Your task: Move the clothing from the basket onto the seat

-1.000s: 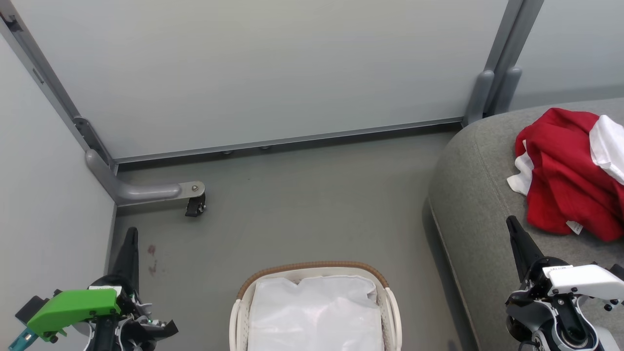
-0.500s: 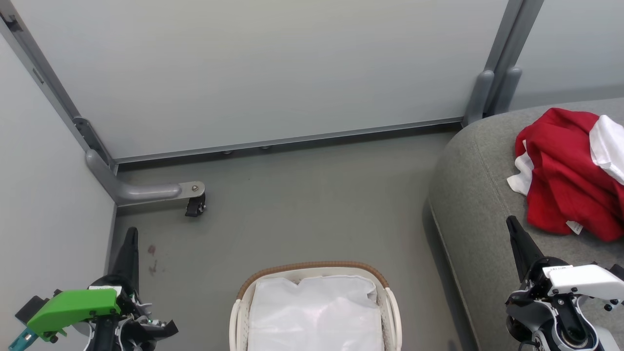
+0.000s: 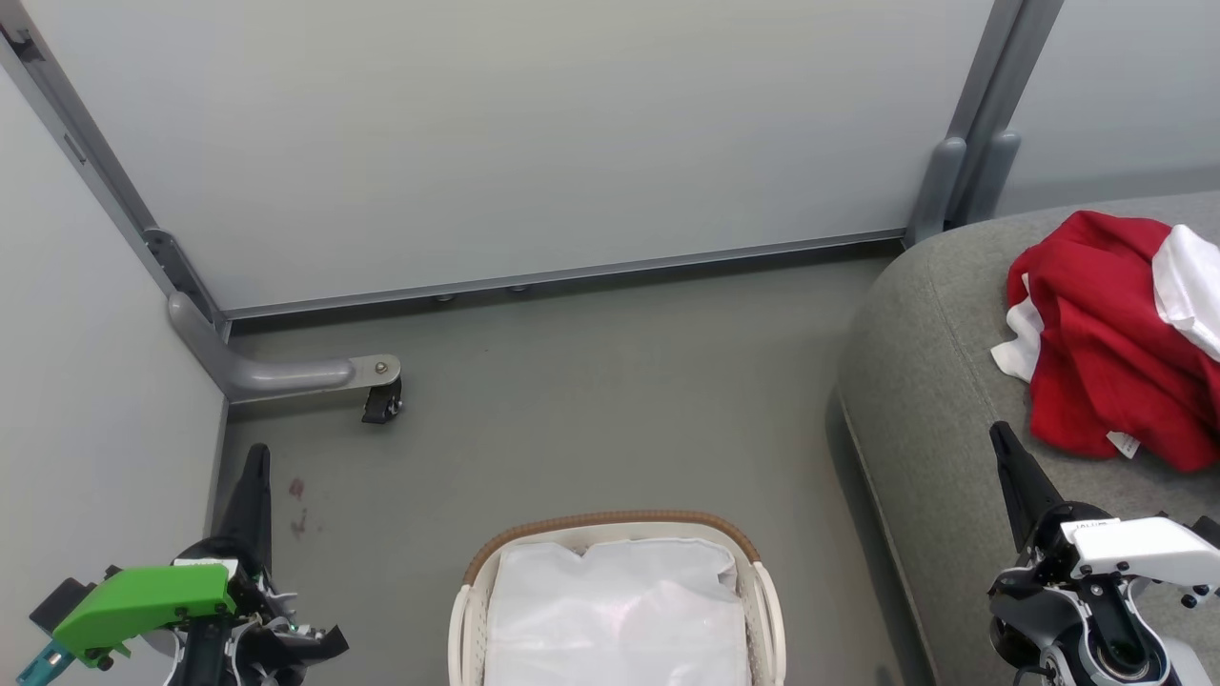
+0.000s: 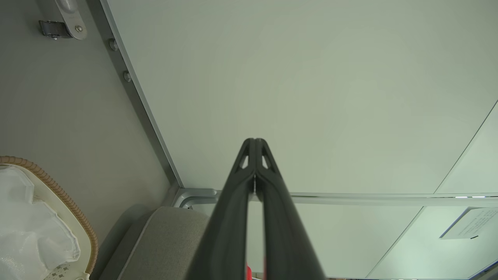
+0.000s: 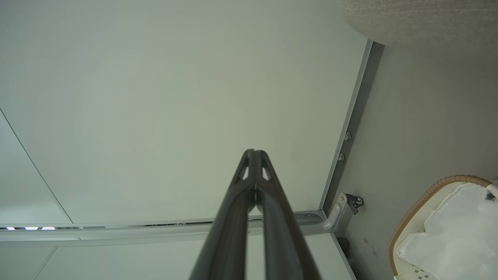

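Observation:
The red clothing (image 3: 1106, 362), with white panels showing, lies crumpled on the grey seat (image 3: 925, 381) at the right. At the bottom centre stands the white basket (image 3: 610, 519) with its tan rim, a plain white cloth sheet (image 3: 615, 610) spread inside it. My left gripper (image 3: 255, 457) is shut and empty at the lower left, left of the basket. Over the seat's front part, just below the clothing, my right gripper (image 3: 1001, 436) is shut and empty. The wrist views show each pair of fingers pressed together: left gripper (image 4: 255, 142), right gripper (image 5: 255, 152).
Pale partition panels on grey frames close the back and left. A grey foot with a black caster (image 3: 381, 400) juts onto the floor at the left. Small red stains (image 3: 297, 491) mark the grey floor (image 3: 591, 400) between the panels, basket and seat.

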`<state>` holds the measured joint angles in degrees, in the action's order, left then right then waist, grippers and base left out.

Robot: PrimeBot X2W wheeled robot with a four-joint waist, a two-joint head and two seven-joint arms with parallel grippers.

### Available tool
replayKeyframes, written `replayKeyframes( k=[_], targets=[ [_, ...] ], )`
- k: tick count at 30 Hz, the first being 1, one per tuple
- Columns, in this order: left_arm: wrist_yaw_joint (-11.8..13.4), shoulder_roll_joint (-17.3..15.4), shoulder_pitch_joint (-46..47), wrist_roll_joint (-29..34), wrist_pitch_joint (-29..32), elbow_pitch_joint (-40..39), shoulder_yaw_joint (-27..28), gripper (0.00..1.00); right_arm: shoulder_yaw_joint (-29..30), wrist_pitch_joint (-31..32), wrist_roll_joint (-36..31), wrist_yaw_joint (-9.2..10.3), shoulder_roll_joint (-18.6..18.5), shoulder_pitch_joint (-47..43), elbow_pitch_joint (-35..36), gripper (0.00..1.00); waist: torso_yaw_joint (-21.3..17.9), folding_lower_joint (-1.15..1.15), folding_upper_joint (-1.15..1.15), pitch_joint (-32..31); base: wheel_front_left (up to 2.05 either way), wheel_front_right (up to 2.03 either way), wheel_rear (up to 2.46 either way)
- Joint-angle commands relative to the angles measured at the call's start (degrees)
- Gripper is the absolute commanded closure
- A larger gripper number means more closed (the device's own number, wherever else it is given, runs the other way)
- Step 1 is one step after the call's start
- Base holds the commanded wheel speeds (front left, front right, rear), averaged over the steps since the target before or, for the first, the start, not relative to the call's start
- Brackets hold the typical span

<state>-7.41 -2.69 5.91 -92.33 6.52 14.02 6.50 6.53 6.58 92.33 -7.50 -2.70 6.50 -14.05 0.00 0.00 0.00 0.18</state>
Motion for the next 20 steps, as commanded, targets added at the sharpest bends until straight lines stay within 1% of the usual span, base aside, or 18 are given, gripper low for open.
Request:
replayKeyframes(
  k=[1,20],
  targets=[
    [-0.1,-0.4,0.6,-0.2,0.2,-0.1,0.1,1.0,0.1,0.1,0.2,0.02,-0.3,-0.6,0.2,1.0,0.0,0.0,0.0,0.0,0.0,0.0,0.0],
    [-0.1,-0.4,0.6,-0.2,0.2,-0.1,0.1,1.0,0.1,0.1,0.2,0.02,-0.3,-0.6,0.2,1.0,0.0,0.0,0.0,0.0,0.0,0.0,0.0]
  ],
)
